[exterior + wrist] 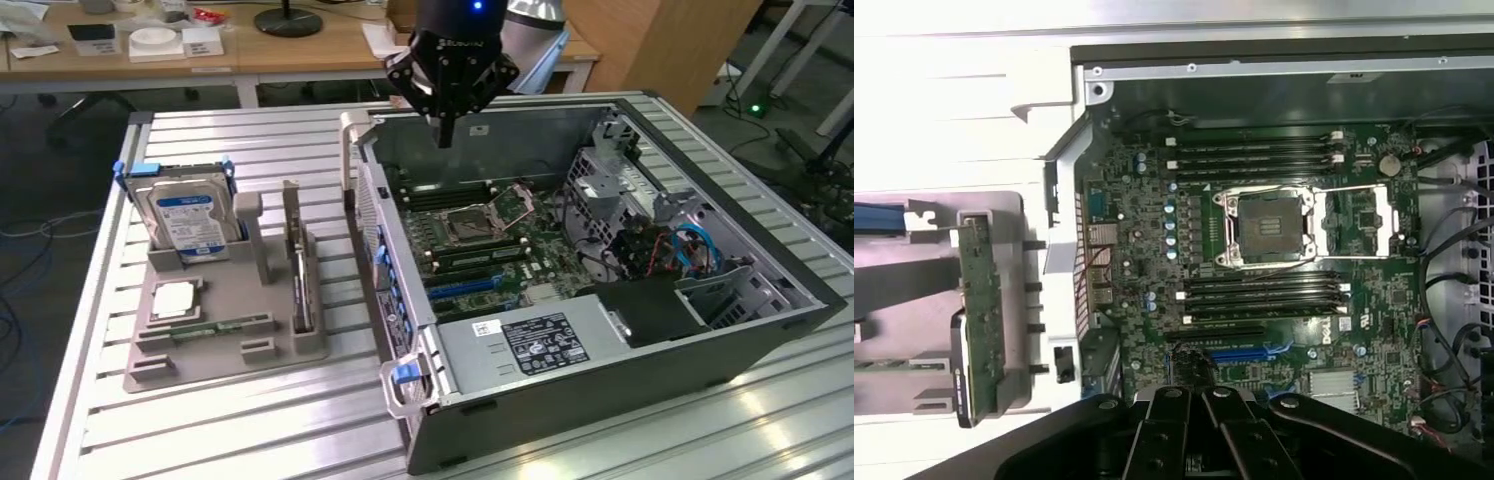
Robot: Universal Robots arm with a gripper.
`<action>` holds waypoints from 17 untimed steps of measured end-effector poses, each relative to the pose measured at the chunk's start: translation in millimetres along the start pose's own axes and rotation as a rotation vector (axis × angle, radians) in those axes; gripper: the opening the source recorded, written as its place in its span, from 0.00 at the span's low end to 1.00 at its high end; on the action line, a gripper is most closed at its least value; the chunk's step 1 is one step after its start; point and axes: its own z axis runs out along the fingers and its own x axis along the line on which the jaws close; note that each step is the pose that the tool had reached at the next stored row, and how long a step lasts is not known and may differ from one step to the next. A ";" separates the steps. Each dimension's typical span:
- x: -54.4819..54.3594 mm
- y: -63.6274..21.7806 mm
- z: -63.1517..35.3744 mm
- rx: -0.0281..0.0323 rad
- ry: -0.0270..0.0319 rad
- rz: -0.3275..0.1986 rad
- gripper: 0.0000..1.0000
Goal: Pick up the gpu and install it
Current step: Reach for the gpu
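Overall: the pick-up is not yet made and nothing is installed.
counter [240, 140]: slatted metal, carrying an open computer case and, at the exterior view's left of it, a grey parts holder.
computer case [574, 400]: lies on its side with the lid off and the motherboard [481, 240] facing up; its blue expansion slot [461, 287] is bare.
parts holder [227, 355]: a hard drive [187, 220] stands upright at its far end; a processor chip [175, 300] lies flat and a memory stick [220, 326] stands on edge nearer the camera.
gpu [302, 275]: stands on edge in a slot of the parts holder, near the computer case's side wall; the wrist view shows one face green, the other dark.
long axis: far-to-near in the exterior view, roughly parallel to that side wall.
gripper [445, 135]: hangs over the far part of the motherboard, clenched, grasping nothing.
key relation: the gpu lies to the exterior view's left of the gripper, nearer the camera and lower, across the side wall, well apart.
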 end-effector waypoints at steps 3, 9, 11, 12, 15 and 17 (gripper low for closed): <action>4.4 -0.4 -0.1 0.0000 0.0000 0.000 0.11; 13.0 -1.1 -0.3 0.0000 0.0000 0.000 0.11; 16.2 -1.4 -0.4 0.0000 0.0000 0.000 0.11; 18.0 -1.6 -0.5 0.0001 0.0001 0.000 0.11; 23.4 -2.4 -0.6 -0.0001 0.0000 0.000 0.11; 27.4 -2.8 -0.7 -0.0001 0.0000 0.000 0.11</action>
